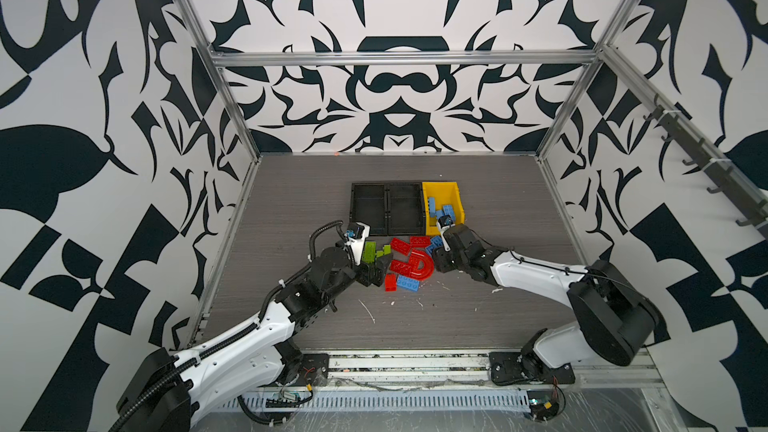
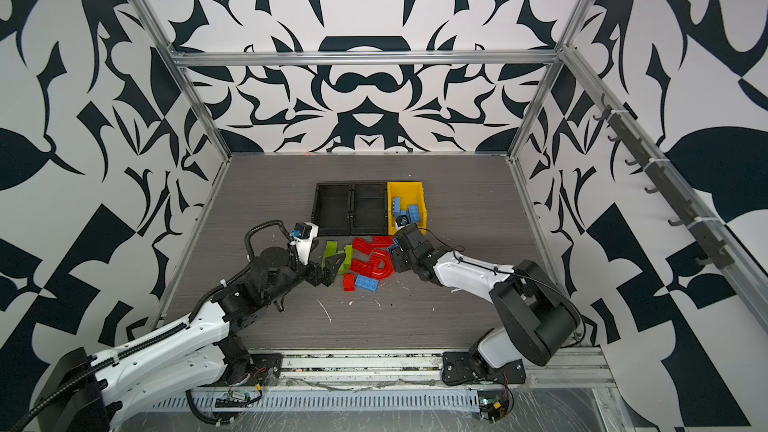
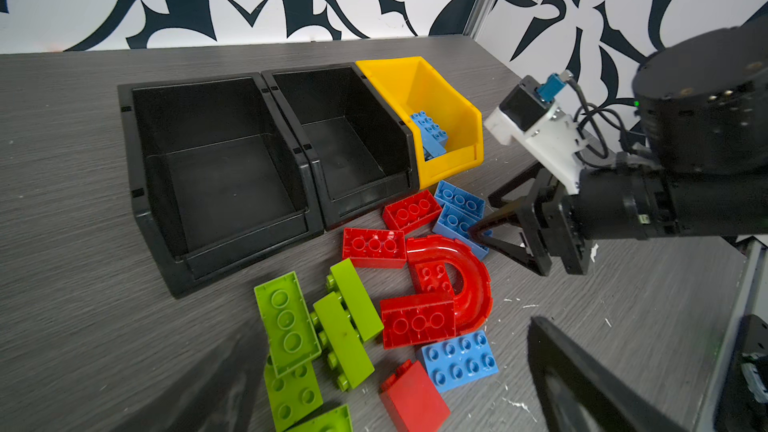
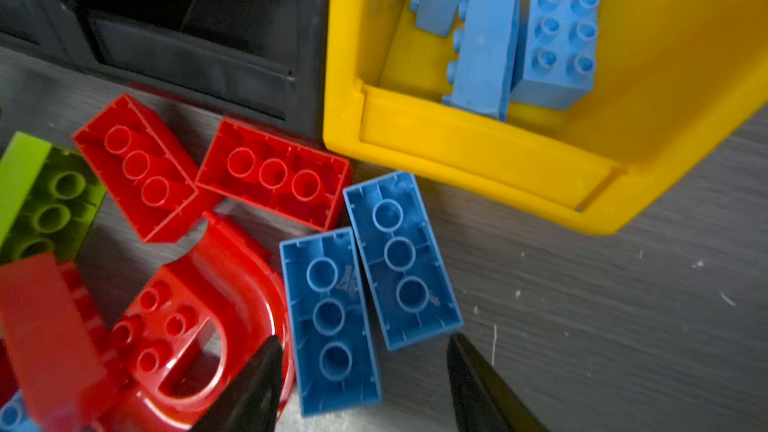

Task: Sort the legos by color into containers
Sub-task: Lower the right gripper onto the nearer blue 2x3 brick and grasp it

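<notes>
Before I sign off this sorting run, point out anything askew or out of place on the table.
Two blue bricks beside the yellow bin lie upside down, hollow undersides up, and so do two red bricks next to them. White scraps litter the tabletop. Nothing looks broken.

Three light blue bricks [image 4: 559, 31] lie jumbled inside the yellow bin [image 4: 478, 147]; two joined black bins [image 3: 187, 80] touch its side; just before its front lip two blue bricks [image 4: 401, 259] lie hollow side up, touching; farther from it cluster red bricks [image 4: 272, 172], a red arch [image 4: 232, 284] and lime green bricks [image 3: 286, 322].
</notes>
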### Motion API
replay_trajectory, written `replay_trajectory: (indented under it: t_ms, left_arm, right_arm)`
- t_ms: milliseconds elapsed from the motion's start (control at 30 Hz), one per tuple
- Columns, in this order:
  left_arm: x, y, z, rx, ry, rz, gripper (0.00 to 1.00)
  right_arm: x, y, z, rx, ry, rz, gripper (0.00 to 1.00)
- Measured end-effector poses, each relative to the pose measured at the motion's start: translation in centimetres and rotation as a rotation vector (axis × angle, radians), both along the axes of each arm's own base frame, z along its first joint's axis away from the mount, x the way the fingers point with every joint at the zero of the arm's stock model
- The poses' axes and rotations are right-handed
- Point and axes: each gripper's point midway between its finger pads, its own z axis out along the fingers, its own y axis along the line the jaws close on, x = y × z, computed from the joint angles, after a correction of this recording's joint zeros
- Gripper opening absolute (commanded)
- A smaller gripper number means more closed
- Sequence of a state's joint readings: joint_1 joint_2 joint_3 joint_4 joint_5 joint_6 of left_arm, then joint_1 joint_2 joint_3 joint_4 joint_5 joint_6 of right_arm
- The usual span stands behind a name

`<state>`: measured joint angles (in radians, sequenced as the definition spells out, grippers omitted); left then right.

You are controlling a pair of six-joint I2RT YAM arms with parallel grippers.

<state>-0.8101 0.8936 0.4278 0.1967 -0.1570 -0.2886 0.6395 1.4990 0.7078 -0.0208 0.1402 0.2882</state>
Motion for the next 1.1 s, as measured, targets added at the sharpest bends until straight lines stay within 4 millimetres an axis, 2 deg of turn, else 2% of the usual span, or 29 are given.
replay_trajectory:
  t_ms: [133, 333, 567, 767, 900, 1100]
  left_arm:
    - [0.0, 0.0, 0.0, 0.0, 0.0, 0.0, 1.0]
    - [0.0, 0.0, 0.2, -0.004, -0.004, 0.0, 1.0]
    - [0.0, 0.0, 0.3, -0.007, -0.006, 0.0, 1.0]
    - [0.0, 0.0, 0.3, -0.008, -0.005, 0.0, 1.0]
    - [0.0, 0.0, 0.3, -0.008, -0.005, 0.0, 1.0]
    - [-0.1, 0.0, 0.3, -0.008, -0.004, 0.0, 1.0]
  right_arm:
    - [1.0, 0.4, -0.2, -0.023, -0.005, 0.0, 0.65]
    - [2.0, -0.1, -0.7, -0.086, -0.02, -0.024, 0.65]
    - [2.3, -0.9, -0.9, -0.122, -0.028, -0.052, 0.65]
    - [1.0, -3.3, -0.7, -0.122, -0.008, -0.109, 0.67]
    - [0.1, -5.1, 0.3, -0.12, -0.013, -0.156, 0.68]
    - [-1.0, -5.5, 2.7, -0.058, -0.053, -0.159, 0.68]
